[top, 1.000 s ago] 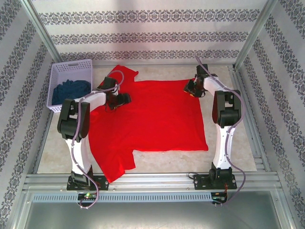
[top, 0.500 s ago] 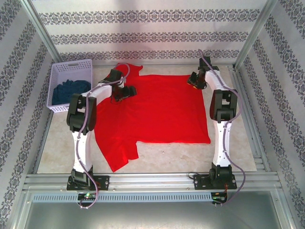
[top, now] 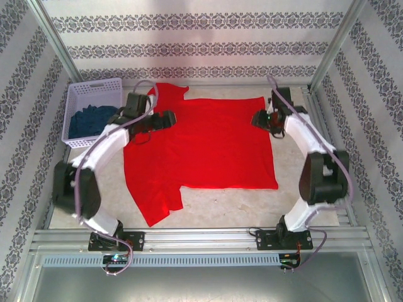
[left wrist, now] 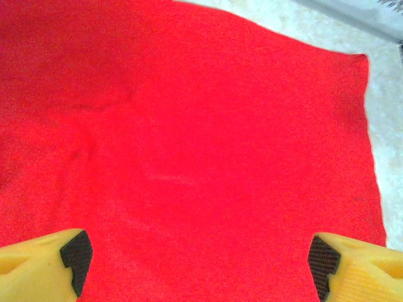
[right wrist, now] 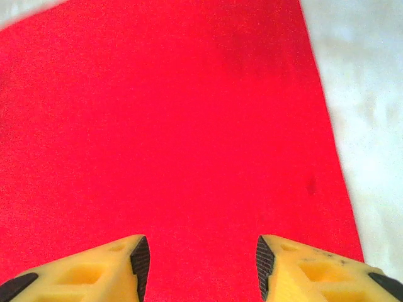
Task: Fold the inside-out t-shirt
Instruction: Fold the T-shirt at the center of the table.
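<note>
The left arm (top: 104, 141) reaches forward and bends inward, the left gripper (top: 167, 117) pointing right with its jaws spread wide. The right arm (top: 308, 135) arcs forward, the right gripper (top: 259, 118) pointing left, jaws parted, holding nothing.

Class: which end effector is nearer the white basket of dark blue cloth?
Left. The left end effector hovers over the red t-shirt just right of the basket; the right end effector is across the shirt, near its right edge.
</note>
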Available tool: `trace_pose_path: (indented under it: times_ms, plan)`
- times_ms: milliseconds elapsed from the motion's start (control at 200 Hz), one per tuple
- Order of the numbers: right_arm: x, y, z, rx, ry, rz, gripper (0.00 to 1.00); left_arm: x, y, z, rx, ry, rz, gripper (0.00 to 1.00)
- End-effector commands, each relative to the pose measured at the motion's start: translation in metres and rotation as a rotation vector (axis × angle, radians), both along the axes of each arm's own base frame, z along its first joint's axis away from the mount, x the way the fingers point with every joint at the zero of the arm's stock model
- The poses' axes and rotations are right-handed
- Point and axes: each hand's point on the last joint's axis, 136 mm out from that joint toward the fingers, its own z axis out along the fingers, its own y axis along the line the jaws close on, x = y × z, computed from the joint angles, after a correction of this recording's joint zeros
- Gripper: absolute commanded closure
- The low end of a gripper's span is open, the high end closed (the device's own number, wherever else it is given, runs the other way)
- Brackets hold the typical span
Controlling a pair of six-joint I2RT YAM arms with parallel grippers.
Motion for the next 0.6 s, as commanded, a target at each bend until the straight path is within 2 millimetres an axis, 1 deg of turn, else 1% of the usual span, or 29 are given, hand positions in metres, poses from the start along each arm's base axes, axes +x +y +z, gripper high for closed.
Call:
trace_pose_path:
  times_ms: [0,5,10,30,45,75,100,115,145,250,375,480,595]
  plan:
    - [-0.075,-0.03,-0.045,-0.099,0.166,-0.085,0.49,-0.057,0.016,-0.04,0.063,0.132,0.053,0.1]
    - [-0.08,-0.032,-0.045,-0.102,0.172,-0.093,0.49,-0.059,0.017,-0.041,0.063,0.134,0.054,0.1]
    - [-0.08,-0.032,-0.045,-0.102,0.172,-0.093,0.49,-0.061,0.017,-0.042,0.065,0.137,0.054,0.1]
    - [-0.091,-0.037,-0.047,-0.11,0.184,-0.108,0.49,-0.069,0.017,-0.043,0.067,0.142,0.052,0.1]
    - [-0.102,-0.043,-0.051,-0.121,0.204,-0.127,0.48,-0.074,0.018,-0.045,0.069,0.149,0.054,0.1]
    - [-0.113,-0.049,-0.054,-0.135,0.221,-0.149,0.48,-0.083,0.019,-0.045,0.07,0.155,0.054,0.1]
    - [-0.127,-0.054,-0.059,-0.148,0.241,-0.17,0.48,-0.088,0.019,-0.046,0.07,0.157,0.056,0.1]
    - [-0.13,-0.056,-0.059,-0.151,0.243,-0.176,0.48,-0.091,0.019,-0.046,0.071,0.158,0.056,0.1]
    - [-0.143,-0.06,-0.066,-0.163,0.27,-0.198,0.47,-0.094,0.018,-0.045,0.066,0.157,0.057,0.1]
    - [-0.171,-0.061,-0.083,-0.128,0.349,-0.245,0.47,-0.096,0.012,-0.043,0.047,0.149,0.051,0.1]
    - [-0.191,-0.06,-0.098,-0.111,0.419,-0.27,0.5,-0.093,0.004,-0.041,0.039,0.149,0.025,0.1]
    - [-0.2,-0.051,-0.109,-0.049,0.452,-0.292,0.51,-0.09,0.001,-0.041,0.046,0.149,0.007,0.1]
    - [-0.204,-0.05,-0.116,-0.041,0.458,-0.316,0.51,-0.088,0.001,-0.041,0.052,0.144,0.0,0.1]
